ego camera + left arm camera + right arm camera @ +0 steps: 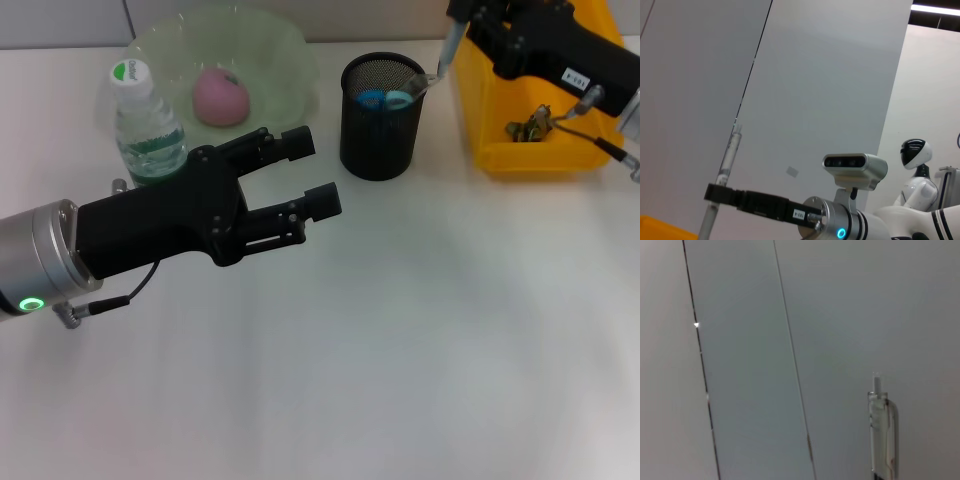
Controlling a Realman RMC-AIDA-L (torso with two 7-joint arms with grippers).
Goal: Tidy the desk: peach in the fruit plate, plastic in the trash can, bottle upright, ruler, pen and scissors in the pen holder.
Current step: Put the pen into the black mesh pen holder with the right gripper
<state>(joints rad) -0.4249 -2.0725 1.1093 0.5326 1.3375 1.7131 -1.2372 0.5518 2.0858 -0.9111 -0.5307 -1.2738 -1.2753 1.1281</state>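
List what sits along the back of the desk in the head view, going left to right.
Water bottle → fruit plate holding the peach → black mesh pen holder → pen held by the right gripper → yellow trash can.

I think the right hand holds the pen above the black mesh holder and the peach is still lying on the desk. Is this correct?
Not entirely. The head view shows the peach already in the fruit plate, not on the desk. The right hand does hold the pen above the black mesh holder.

You see the pink peach [220, 97] in the far-left plate [275, 45], bottle [145, 120] upright beside it, and the pen [446, 55] tilted over the black mesh holder [381, 125].
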